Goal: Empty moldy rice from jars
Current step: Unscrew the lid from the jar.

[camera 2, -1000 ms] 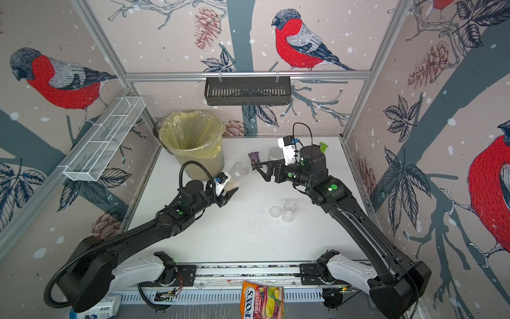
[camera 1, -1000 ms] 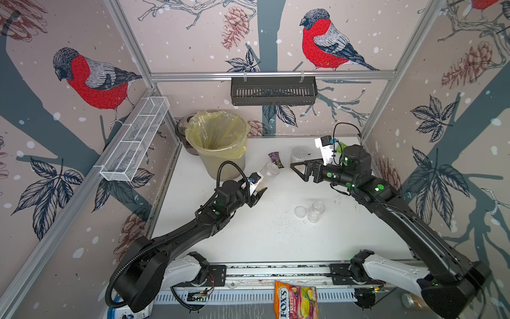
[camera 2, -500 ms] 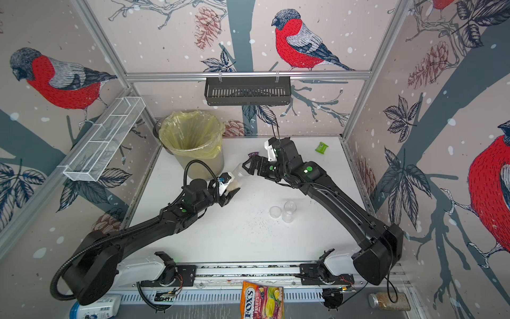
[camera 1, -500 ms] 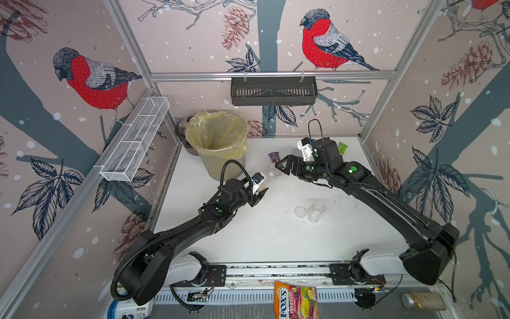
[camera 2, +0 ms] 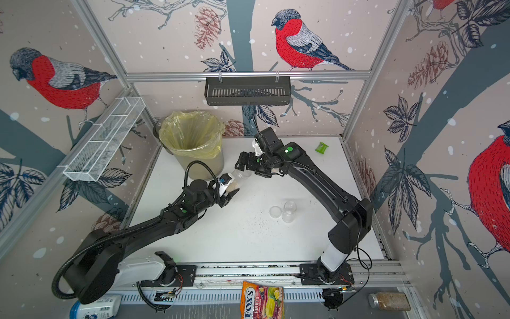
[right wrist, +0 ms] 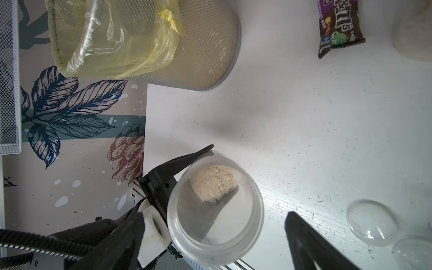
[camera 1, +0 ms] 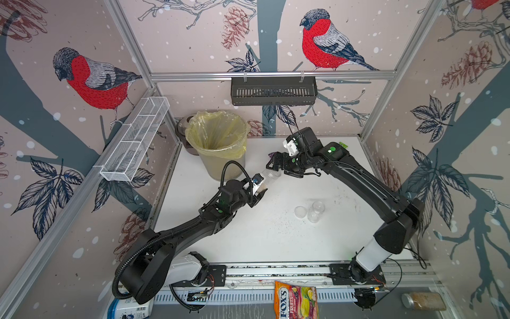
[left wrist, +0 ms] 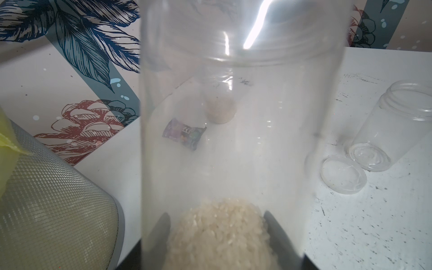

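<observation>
1. White tabletop (camera 1: 262, 237) inside bird-papered walls, with a mesh bin (camera 1: 220, 165) lined in yellow at the back corner.
2. Done, by my reading: one slim jar (camera 1: 317, 210) sits empty and uncapped well apart from the bin, its clear lid (camera 1: 300, 212) just beside it.
3. In hand: the left gripper (camera 1: 259, 192) has its fingers clamped on the base of a second slim jar (camera 1: 270, 174). It is held tilted just beside the bin, not over it. The moldy rice (right wrist: 214, 185) lies heaped at the gripped end.
4. The right gripper (camera 1: 273, 163) hovers at that jar's mouth end, fingers spread wide and holding nothing; probably it is there for the lid.
5. Left to do: tip this rice into the bin, then deal with the wider jar (left wrist: 219, 109), which holds rice and stands beyond a candy packet (left wrist: 184, 134) from the bin.
6. Hard to make out: clear plastic and glare hide whether the held jar is capped. The right arm hides the wider jar in both top views. What the bin holds cannot be seen.
</observation>
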`<state>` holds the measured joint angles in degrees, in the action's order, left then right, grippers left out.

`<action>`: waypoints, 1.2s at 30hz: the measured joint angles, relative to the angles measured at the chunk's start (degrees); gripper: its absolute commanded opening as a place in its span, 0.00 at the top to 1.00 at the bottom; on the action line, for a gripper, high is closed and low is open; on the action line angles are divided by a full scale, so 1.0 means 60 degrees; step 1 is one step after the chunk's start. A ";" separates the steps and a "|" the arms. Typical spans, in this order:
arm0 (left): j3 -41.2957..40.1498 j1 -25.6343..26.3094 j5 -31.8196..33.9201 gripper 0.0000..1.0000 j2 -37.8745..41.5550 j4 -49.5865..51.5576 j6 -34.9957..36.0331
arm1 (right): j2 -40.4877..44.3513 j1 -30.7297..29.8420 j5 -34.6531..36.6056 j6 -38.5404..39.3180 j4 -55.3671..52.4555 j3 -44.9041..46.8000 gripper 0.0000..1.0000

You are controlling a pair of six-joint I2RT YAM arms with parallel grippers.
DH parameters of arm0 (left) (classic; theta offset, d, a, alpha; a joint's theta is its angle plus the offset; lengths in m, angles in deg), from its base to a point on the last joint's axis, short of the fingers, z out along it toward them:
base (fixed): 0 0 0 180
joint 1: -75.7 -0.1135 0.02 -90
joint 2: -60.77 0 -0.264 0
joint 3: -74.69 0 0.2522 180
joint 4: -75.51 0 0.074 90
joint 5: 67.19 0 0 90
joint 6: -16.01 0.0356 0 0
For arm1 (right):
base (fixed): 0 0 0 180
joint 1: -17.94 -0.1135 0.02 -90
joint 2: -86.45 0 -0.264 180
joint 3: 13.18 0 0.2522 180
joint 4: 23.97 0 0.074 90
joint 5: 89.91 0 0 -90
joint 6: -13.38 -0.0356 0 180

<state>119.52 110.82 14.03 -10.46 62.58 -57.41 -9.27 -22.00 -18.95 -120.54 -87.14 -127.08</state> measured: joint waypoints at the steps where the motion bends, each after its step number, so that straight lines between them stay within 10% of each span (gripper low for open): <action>1: 0.0000 0.0000 0.0000 1.00 -0.0004 0.0000 0.0000 | -0.0058 0.0004 0.0004 0.0087 -0.0095 -0.0055 0.05; 36: -0.0015 0.0000 0.0000 1.00 -0.0095 -0.0004 0.0029 | -0.1129 0.0044 -0.0397 0.0929 -0.1188 -0.1231 0.28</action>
<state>119.43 110.82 14.03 -11.02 62.55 -57.23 -16.04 -21.74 -21.34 -114.97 -94.27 -134.47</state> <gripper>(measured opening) 0.605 0.745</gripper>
